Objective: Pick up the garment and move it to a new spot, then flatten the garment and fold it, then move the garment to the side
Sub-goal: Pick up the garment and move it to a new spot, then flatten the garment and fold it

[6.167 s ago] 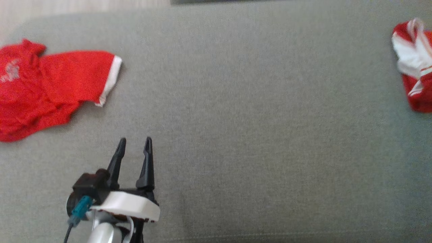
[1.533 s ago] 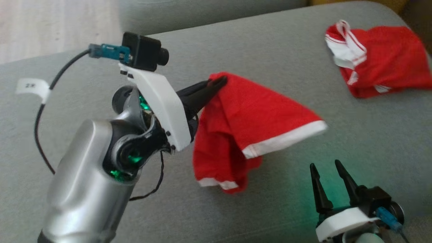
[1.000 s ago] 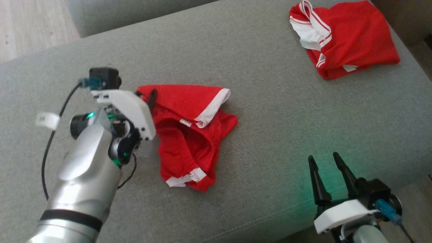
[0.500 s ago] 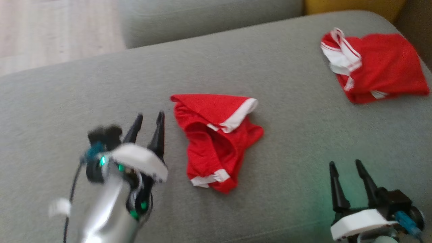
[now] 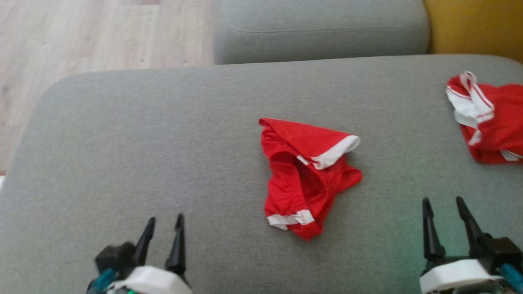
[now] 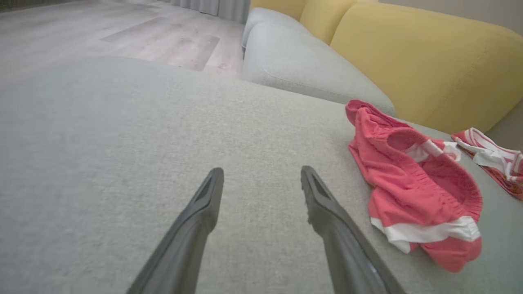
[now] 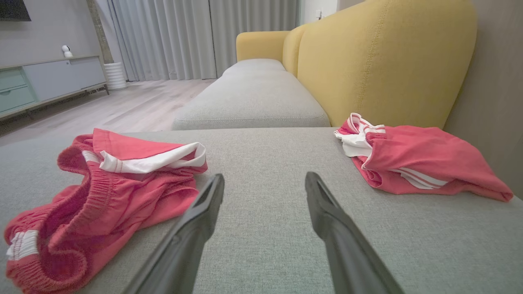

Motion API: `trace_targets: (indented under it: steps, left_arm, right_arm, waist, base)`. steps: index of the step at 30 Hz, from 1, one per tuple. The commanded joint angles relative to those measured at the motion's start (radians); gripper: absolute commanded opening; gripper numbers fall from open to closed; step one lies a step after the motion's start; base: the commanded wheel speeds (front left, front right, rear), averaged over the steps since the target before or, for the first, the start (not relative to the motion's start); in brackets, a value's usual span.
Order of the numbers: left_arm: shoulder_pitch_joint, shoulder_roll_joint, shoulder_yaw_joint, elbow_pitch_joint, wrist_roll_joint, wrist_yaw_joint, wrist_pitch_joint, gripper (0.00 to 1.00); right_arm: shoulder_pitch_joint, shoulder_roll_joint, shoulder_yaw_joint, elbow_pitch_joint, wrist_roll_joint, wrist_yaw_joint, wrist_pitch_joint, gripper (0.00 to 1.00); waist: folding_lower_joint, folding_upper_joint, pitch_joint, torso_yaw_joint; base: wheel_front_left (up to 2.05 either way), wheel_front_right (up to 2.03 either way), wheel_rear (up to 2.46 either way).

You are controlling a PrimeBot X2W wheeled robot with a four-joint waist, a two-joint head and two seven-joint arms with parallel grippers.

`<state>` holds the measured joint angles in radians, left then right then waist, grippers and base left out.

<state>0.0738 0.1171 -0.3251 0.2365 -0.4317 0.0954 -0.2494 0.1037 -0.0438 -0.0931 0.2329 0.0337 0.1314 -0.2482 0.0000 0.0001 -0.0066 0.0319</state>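
Head view: garment (image 5: 308,175) lies crumpled at frame centre on the grey cushion (image 5: 163,143). Left gripper (image 5: 165,218), lower left, has let go and drawn back, jaws wide, empty. Right gripper (image 5: 443,200), lower right, likewise spread and empty. Relocation judged complete; flattening outstanding.

Soft even daylight, faint shadows; the left hand (image 5: 165,217) seems slightly blurred.

Head: looked steeply down on the grey cushion (image 5: 163,143).
Wrists: sat low, faced along it.
Shared: red garment (image 5: 294,192).
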Motion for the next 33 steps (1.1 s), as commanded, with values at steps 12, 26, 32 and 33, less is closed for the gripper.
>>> trace_targets:
  steps: [12, 26, 32, 33]
  left_arm:
    - [0.080, -0.043, 0.192, -0.088, 0.131, -0.091, -0.012, 1.00]
    - [0.082, -0.065, 0.245, -0.062, 0.170, -0.135, -0.012, 1.00]
    - [0.036, -0.066, 0.181, -0.082, 0.210, -0.163, -0.012, 1.00]
    - [0.016, -0.066, 0.156, -0.092, 0.222, -0.171, -0.012, 1.00]
  right_arm:
    - [0.057, -0.006, -0.004, -0.043, 0.028, -0.001, -0.014, 1.00]
    - [0.047, -0.006, 0.014, -0.037, 0.026, -0.001, -0.014, 1.00]
    - [0.046, -0.006, 0.014, -0.039, 0.024, -0.001, -0.014, 1.00]
    - [0.046, -0.006, 0.014, -0.039, 0.023, -0.001, -0.014, 1.00]
  waist:
    - [0.0000, -0.0001, -0.025, 0.035]
    - [0.0000, -0.0001, -0.020, -0.007]
    - [0.0000, -0.0001, -0.016, -0.017]
    - [0.0000, -0.0001, -0.015, -0.018]
  base:
    - [0.00, 0.00, 0.00]
    - [0.00, 0.00, 0.00]
    - [0.00, 0.00, 0.00]
    - [0.00, 0.00, 0.00]
